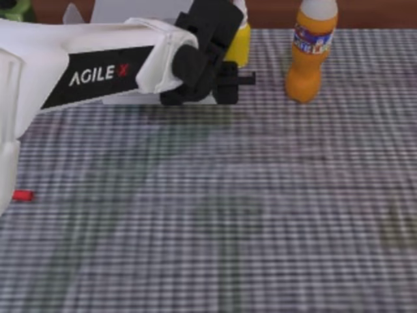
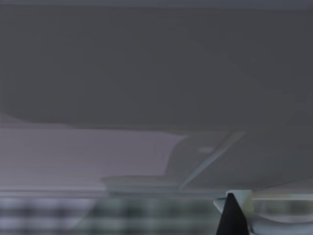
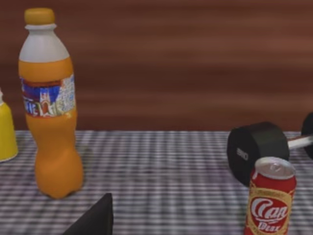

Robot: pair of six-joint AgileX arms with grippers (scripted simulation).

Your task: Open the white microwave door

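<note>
The white microwave (image 1: 107, 12) stands at the table's far left, mostly hidden under my left arm, which reaches across it from the left. My left gripper (image 1: 242, 79) sits at the microwave's right front, close to the yellow bottle. In the left wrist view the microwave door's grey window (image 2: 146, 63) fills the picture from very near. One black fingertip (image 2: 230, 218) stands against a small white edge piece (image 2: 240, 195). The other finger is out of view. My right gripper is absent from the top view; one of its dark fingers (image 3: 98, 218) shows in the right wrist view.
An orange soda bottle (image 1: 311, 49) stands at the far right, and a yellow bottle (image 1: 240, 42) is just right of the microwave. A small red object (image 1: 23, 195) lies at the left edge. A red can (image 3: 271, 198) and a black dumbbell (image 3: 257, 149) show in the right wrist view.
</note>
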